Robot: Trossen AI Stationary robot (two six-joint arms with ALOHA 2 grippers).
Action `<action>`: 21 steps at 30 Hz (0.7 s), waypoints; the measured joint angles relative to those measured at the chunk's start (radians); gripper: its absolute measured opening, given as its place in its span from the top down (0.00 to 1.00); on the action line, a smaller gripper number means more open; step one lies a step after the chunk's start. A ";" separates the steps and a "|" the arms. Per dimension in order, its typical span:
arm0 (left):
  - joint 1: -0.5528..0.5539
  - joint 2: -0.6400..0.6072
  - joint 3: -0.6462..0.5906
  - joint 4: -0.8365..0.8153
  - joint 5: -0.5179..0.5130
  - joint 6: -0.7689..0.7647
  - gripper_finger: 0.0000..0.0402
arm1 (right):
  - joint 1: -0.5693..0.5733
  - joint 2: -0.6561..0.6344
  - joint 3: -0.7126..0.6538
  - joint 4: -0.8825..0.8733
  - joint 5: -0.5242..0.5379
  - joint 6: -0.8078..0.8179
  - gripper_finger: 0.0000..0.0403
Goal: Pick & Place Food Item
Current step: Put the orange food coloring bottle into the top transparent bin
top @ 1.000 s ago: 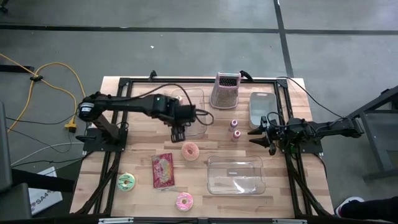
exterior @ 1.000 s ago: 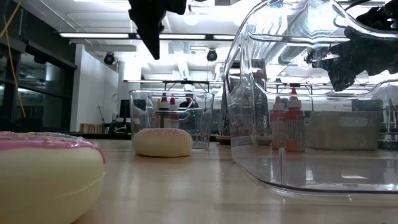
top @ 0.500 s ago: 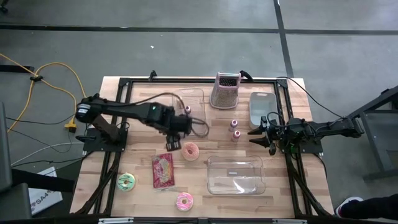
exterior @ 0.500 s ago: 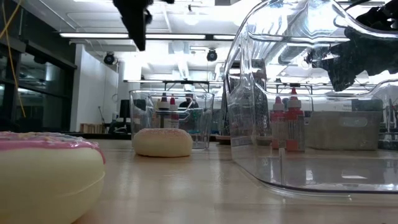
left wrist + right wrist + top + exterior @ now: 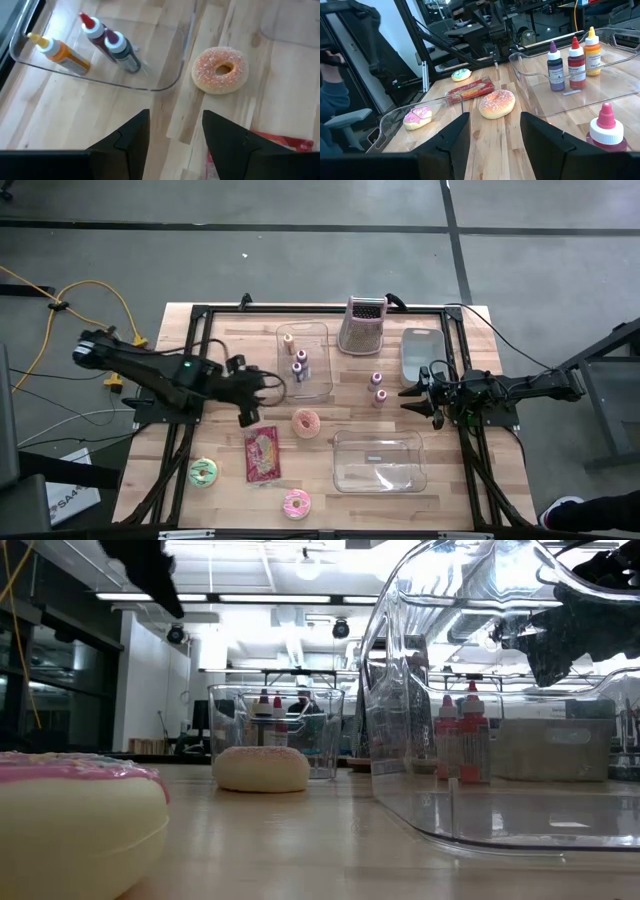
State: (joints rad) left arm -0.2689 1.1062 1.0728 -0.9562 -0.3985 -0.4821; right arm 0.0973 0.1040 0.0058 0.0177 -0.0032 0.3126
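Since the earlier frame, left arm (image 5: 150,370) has swung back from the bottle tray (image 5: 305,360); its jaws, apart and empty, hang high up, to the left of the sugared donut (image 5: 306,422) lying free on the counter (image 5: 225,480), moving away from it. Right gripper (image 5: 432,395) waits, jaws apart.

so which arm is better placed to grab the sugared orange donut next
Left. The left gripper hangs open high up, to the left of the sugared orange donut, which sits ahead of its fingers in the wrist view. The right gripper waits at the table's far right edge.
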 joint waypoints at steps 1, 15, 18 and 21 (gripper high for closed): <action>0.008 -0.041 -0.041 0.027 0.000 0.002 0.57 | 0.000 0.000 0.000 0.000 0.000 0.000 0.60; 0.113 -0.472 -0.472 0.336 0.000 0.011 0.57 | 0.000 0.000 0.000 0.000 0.000 0.000 0.60; 0.130 -0.528 -0.529 0.379 0.000 0.011 0.57 | 0.000 0.000 0.000 0.000 0.000 0.000 0.60; 0.148 -0.575 -0.564 0.391 0.000 0.011 0.57 | 0.000 0.000 0.000 0.000 0.000 0.000 0.60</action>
State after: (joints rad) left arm -0.1210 0.5310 0.5093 -0.5651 -0.3981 -0.4713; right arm 0.0974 0.1040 0.0057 0.0176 -0.0032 0.3126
